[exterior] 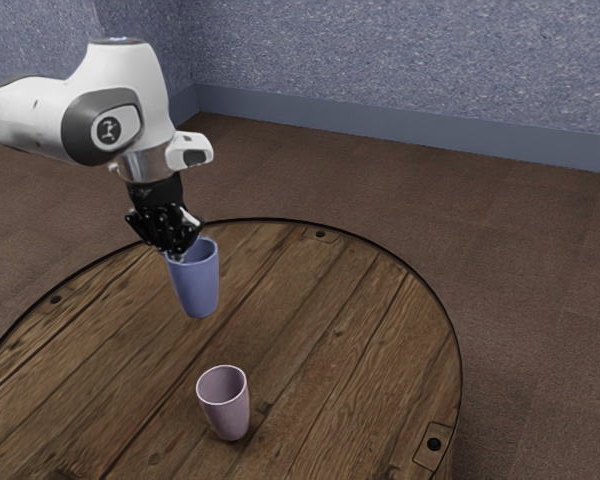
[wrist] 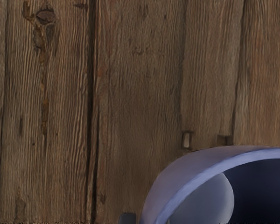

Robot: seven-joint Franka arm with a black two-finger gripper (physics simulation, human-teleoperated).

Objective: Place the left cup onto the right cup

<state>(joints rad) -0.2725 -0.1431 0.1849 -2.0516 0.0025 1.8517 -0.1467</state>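
Rim of the blue cup [exterior: 197,282] is partly covered where the pincer [exterior: 180,245] closes on it. The dark fingers blend into the shadowed mouth, so the exact contact is hard to make out, yet the cup hangs from them clear of the bench [exterior: 330,300], pinched at its upper edge and slightly tilted. In the wrist view the blue cup [wrist: 186,186] is cut off by the frame: an arc of rim and part of the pale inside show, with bench [wrist: 130,93] planks under it. The pink cup [exterior: 223,402] stands upright on the bench, nearer the camera than the blue cup and well apart from it, its mouth open and uncovered. Bare wood lies between the two cups and all around the pink one. The bench's round edge curves past at the exterior view's right, well away from both cups, while its near and left parts run out of the picture. The arm [exterior: 80,110] enters from the upper left, cropped at the frame. Beyond the bench are floor [exterior: 500,250] and wall [exterior: 380,50].
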